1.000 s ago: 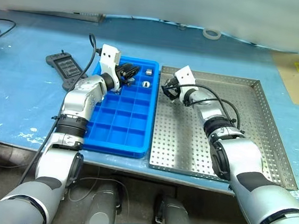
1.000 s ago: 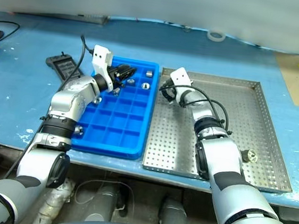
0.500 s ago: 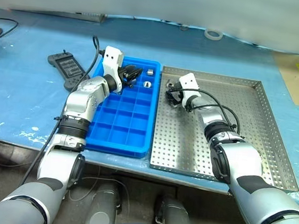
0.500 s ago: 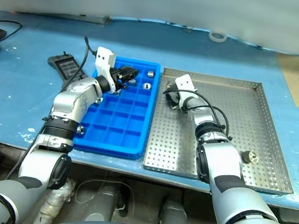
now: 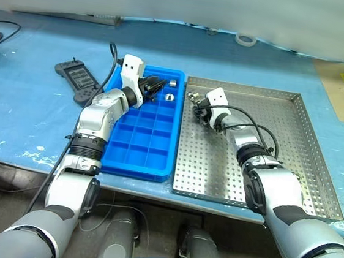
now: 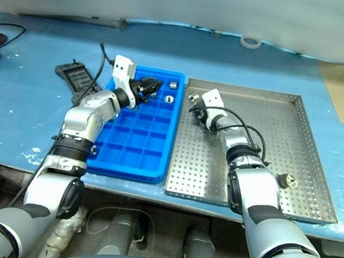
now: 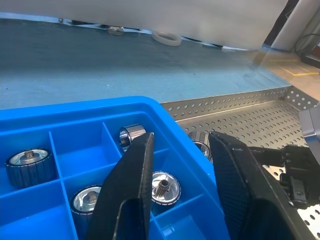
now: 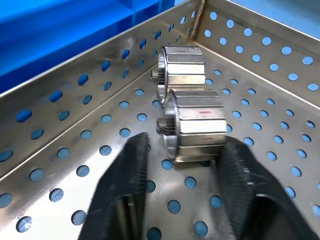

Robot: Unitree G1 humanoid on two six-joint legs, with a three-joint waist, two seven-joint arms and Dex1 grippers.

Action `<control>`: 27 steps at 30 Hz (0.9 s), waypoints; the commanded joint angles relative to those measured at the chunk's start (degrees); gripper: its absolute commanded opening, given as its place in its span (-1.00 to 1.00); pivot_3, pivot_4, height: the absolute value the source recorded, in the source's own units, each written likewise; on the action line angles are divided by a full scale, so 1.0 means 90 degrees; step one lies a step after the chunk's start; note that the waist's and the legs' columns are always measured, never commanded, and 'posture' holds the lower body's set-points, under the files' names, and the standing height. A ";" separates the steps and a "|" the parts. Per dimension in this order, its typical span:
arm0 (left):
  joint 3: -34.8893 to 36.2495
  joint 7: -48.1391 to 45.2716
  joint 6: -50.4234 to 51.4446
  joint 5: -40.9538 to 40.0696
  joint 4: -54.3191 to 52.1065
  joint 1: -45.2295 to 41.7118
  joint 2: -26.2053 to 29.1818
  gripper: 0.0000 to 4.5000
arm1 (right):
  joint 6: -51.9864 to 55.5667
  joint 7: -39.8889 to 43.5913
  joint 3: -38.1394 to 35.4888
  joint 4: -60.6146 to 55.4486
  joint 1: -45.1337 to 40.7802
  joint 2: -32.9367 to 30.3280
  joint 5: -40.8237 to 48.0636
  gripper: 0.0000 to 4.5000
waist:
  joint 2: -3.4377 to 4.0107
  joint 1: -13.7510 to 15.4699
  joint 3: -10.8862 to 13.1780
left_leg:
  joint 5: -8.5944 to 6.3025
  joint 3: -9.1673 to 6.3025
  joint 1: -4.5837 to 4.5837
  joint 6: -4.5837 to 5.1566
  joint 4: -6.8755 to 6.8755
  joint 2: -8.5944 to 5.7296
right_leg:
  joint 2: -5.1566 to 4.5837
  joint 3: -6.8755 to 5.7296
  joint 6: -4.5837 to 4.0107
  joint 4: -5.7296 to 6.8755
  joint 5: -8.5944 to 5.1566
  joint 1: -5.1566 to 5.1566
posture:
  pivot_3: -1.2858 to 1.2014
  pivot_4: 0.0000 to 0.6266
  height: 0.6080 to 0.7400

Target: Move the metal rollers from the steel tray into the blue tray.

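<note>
Rollers sit in both trays, operator. Two metal rollers (image 8: 186,75) lie in the far left corner of the steel tray (image 6: 265,176), one right behind the other and seemingly touching. The nearer roller (image 8: 196,131) sits between the black fingers (image 8: 131,175) of your right gripper (image 8: 185,172). You can see a gap on the left finger's side, while the right finger looks to be against the roller; whether the jaws have clamped it you cannot tell. From the head views that gripper (image 6: 197,110) is small and its fingers are hard to make out. Another roller (image 6: 288,179) rests well apart near the tray's right rim; in the left eye view your right arm hides it.

Your left gripper (image 7: 182,165) hangs over the far end of the blue tray (image 5: 138,156), its fingers drawn close with only a narrow gap and nothing held. Beneath it, four rollers (image 7: 29,165) fill far compartments, two partly covered by the fingers. A black remote (image 5: 75,80) lies left of the blue tray, a white tape roll (image 5: 245,39) at the far edge.
</note>
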 commanded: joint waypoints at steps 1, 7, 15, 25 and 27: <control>-0.0018 -0.0021 -0.0043 -0.0018 -0.0099 -0.0012 0.0029 -0.20 | -0.0118 -0.0014 0.0064 -0.0175 0.0063 -0.0016 -0.0047 -0.64 | 0.0000 -0.0001 0.0000 | 0.0000 0.0000 0.0000 0.0000 -0.0001 0.0000 | 0.0000 0.0000 0.0000 0.0000 0.0000 -0.0001 | 0.03 -0.52 1.00; -0.0020 -0.0065 -0.0036 -0.0007 -0.0061 -0.0014 0.0070 -0.20 | -0.0151 -0.0033 0.0050 -0.0202 0.0148 0.0021 -0.0024 -0.69 | 0.0000 0.0001 0.0000 | 0.0000 0.0000 0.0000 0.0000 -0.0003 0.0000 | 0.0000 0.0000 0.0000 -0.0002 0.0000 0.0000 | 0.03 -0.52 1.00; -0.0087 -0.0408 0.0193 -0.0217 -0.0312 0.0036 0.0077 -0.20 | -0.0189 0.0379 -0.0192 -0.0684 0.0120 0.0008 0.0370 -0.69 | 0.0000 -0.0002 0.0000 | 0.0000 0.0001 -0.0002 0.0000 -0.0006 0.0000 | 0.0000 0.0000 0.0000 -0.0005 0.0000 -0.0004 | 0.01 -0.52 1.00; -0.0097 -0.2019 0.1689 -0.1765 -0.1335 0.0261 0.0124 -0.20 | 0.0860 0.1955 0.0193 -0.6583 0.2773 -0.1327 0.0727 -0.69 | -0.0003 0.0030 0.0003 | -0.0006 0.0006 -0.0011 0.0009 -0.0017 -0.0001 | 0.0001 0.0001 0.0001 -0.0034 0.0000 -0.0003 | -0.04 -0.52 1.00; 0.0109 -0.2028 0.1898 -0.2123 -0.1282 0.0090 0.0023 -0.20 | 0.1365 0.2068 0.0141 -0.7747 0.3265 -0.1605 0.0862 -0.69 | -0.0005 -0.0007 0.0005 | -0.0005 0.0006 -0.0007 0.0007 -0.0028 -0.0004 | 0.0000 0.0003 0.0002 -0.0042 0.0000 0.0000 | -0.06 -0.52 1.00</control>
